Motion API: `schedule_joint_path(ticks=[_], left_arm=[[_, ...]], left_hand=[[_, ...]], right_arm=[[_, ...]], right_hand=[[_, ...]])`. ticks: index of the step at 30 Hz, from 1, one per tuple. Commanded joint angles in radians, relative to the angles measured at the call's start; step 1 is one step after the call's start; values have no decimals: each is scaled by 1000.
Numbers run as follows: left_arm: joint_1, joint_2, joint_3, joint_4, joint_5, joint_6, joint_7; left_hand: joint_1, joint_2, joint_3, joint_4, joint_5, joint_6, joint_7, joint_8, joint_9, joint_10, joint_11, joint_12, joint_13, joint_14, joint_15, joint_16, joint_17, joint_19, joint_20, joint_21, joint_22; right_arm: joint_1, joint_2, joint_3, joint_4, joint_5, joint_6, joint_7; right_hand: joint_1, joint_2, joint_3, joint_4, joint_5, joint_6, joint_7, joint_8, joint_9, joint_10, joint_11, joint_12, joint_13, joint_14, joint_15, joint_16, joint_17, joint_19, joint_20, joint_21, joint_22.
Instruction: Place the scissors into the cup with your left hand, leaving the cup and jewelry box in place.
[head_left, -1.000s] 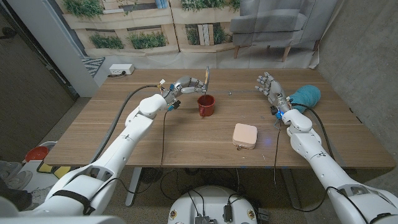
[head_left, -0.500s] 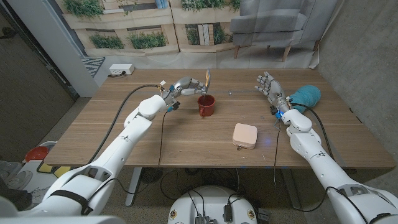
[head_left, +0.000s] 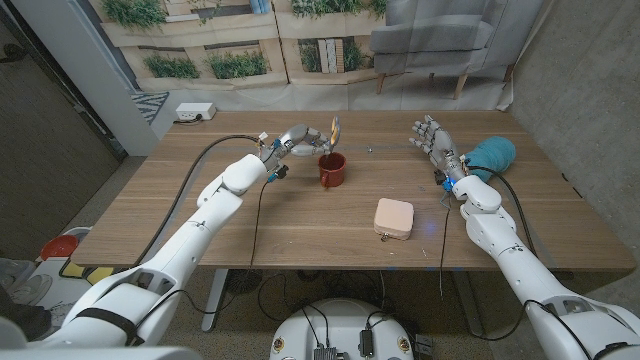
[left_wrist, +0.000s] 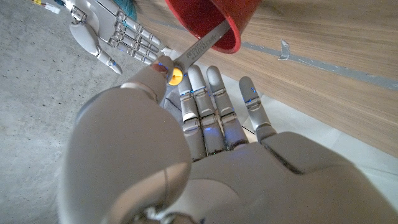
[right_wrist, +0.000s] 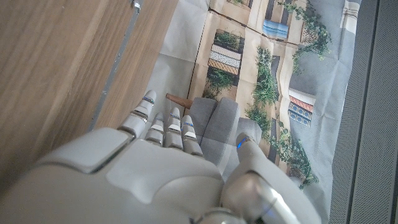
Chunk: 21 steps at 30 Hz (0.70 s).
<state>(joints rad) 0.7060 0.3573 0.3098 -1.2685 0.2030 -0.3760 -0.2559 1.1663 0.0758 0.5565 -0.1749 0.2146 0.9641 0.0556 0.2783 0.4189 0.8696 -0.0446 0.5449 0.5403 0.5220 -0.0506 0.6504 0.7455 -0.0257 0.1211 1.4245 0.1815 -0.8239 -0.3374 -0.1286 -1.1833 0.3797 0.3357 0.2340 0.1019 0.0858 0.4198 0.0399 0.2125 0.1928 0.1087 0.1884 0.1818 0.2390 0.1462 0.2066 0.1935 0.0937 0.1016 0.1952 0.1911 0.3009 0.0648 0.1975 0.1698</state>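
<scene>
A red cup (head_left: 331, 169) stands on the wooden table (head_left: 300, 215) at mid-back. The scissors (head_left: 333, 131) stick up out of it, tilted, their lower end inside the cup. In the left wrist view a metal blade of the scissors (left_wrist: 202, 45) runs into the red cup (left_wrist: 214, 18). My left hand (head_left: 297, 138) is just left of the cup rim; its thumb and a finger pinch the scissors by the yellow pivot, the other fingers held straight. The pink jewelry box (head_left: 394, 218) sits closer to me, right of the cup. My right hand (head_left: 431, 137) stands far right, holding nothing, fingers apart.
A teal cloth bundle (head_left: 493, 155) lies beside my right forearm at the back right. A white power strip (head_left: 195, 113) sits at the table's back left corner. A black cable runs along my left arm. Bare wood stretches across the front half.
The scissors have come down a little, sinking deeper into the cup, and my left hand has dropped slightly with them. The right hand, cup and jewelry box have not moved.
</scene>
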Motion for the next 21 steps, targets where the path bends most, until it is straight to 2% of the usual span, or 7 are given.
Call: schedule_joint_path(ticks=[1, 21], left_arm=[[4, 15, 8, -5, 67, -34, 48], [-7, 16, 27, 36, 113, -54, 84]], left_hand=[[6, 0, -4, -2, 7, 235, 84, 27, 124, 19, -7, -6, 0, 8, -72, 3, -3, -2, -4, -5, 3], [9, -4, -10, 0, 11, 246, 86, 8, 108, 28, -9, -21, -3, 9, -81, 4, -4, -2, -12, -7, 4]], right_arm=[[4, 2, -1, 5, -2, 4, 0], [16, 7, -1, 19, -3, 2, -1]], right_hand=[[-5, 3, 4, -5, 8, -5, 1, 0, 3, 9, 4, -6, 2, 12, 1, 2, 2, 5, -2, 2, 5], [-8, 3, 4, -5, 9, -11, 0, -1, 3, 10, 3, -6, 2, 13, 1, 2, 2, 6, -3, 1, 5]])
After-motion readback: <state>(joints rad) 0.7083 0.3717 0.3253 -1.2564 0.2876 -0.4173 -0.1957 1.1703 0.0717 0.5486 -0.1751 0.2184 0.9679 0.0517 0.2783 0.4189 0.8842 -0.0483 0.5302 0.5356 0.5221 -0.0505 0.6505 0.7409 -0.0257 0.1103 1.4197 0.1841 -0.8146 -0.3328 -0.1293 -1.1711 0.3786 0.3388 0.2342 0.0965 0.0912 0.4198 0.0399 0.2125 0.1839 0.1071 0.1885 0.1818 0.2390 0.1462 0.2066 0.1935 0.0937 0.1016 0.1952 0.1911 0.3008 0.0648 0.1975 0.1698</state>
